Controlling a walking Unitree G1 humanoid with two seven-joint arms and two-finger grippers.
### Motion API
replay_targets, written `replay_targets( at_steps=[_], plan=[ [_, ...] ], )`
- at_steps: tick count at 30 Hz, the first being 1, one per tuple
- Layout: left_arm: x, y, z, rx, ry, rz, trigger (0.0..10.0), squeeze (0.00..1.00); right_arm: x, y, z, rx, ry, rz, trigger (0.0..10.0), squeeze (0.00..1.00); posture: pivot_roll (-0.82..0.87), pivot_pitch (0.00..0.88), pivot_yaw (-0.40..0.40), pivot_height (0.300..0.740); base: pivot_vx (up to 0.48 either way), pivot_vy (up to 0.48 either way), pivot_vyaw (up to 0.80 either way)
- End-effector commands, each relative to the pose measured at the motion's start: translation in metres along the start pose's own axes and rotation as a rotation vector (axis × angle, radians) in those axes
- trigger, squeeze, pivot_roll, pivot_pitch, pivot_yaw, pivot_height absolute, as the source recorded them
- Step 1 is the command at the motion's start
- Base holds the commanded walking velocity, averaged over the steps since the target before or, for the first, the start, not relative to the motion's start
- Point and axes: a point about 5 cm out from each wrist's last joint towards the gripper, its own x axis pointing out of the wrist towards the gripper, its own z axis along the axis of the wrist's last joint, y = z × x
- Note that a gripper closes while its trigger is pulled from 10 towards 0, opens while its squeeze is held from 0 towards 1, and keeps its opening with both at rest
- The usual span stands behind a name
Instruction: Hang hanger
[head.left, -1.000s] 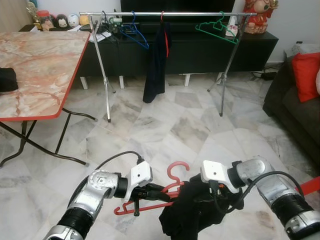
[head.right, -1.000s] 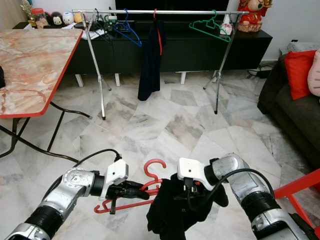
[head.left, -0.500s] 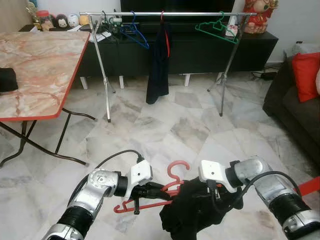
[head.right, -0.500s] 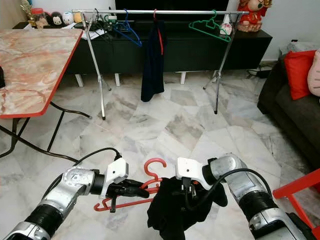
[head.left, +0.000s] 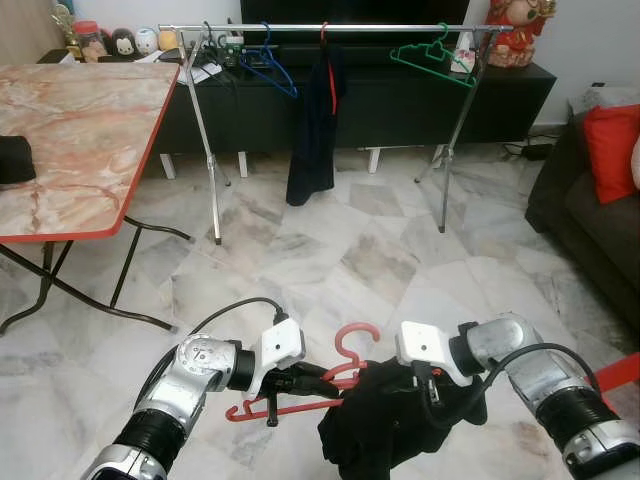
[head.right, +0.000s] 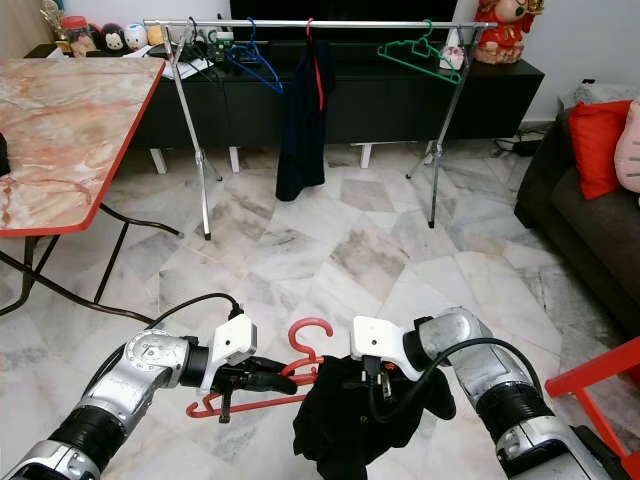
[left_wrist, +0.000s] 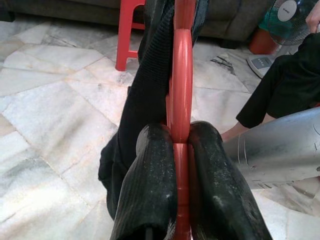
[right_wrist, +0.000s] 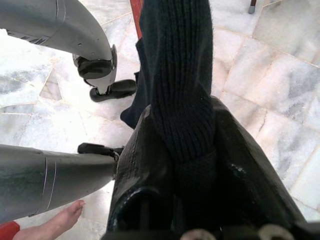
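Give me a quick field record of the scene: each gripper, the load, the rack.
left gripper: shut on the red hanger, low before the robot
right gripper: shut on the black garment
garment: bunched on the hanger, drooping toward the floor
clothes rack: across the marble floor, far from the grippers
on rack: blue hanger, dark hung garment, green hanger

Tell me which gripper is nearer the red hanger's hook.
Left. The left gripper is shut on the red hanger just below its hook. The right gripper sits further to the robot's right, shut on the black garment draped on the hanger.
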Motion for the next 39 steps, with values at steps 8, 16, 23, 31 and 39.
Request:
replay_targets(
  at_steps=[8,16,23,31,39],
  plan=[
    [0.003,0.006,0.008,0.025,0.0,0.015,10.0,0.0,0.002,-0.005,0.006,-0.025,-0.01,-0.022,0.0,0.0,-0.09,0.027,-0.071,0.74,0.0,0.0,0.0],
    [0.0,0.015,0.004,0.022,0.03,0.1,10.0,1.0,0.001,-0.007,0.005,-0.031,0.003,-0.05,0.0,0.0,-0.09,0.024,-0.068,0.74,0.0,0.0,0.0],
    [-0.004,0.017,0.004,0.015,0.011,0.133,10.0,1.0,-0.001,-0.012,0.002,-0.027,0.019,-0.117,0.0,0.0,-0.09,0.016,-0.065,0.74,0.0,0.0,0.0],
    [-0.025,0.026,0.001,0.013,-0.003,0.257,10.0,1.0,-0.012,-0.022,-0.016,0.012,0.122,-0.292,0.0,0.0,-0.09,0.004,-0.064,0.74,0.0,0.0,0.0],
    [-0.044,0.041,-0.004,0.015,-0.045,0.57,10.0,1.0,-0.024,-0.039,-0.021,0.109,0.124,-0.56,0.0,0.0,-0.09,0.0,-0.063,0.74,0.0,0.0,0.0]
  ],
)
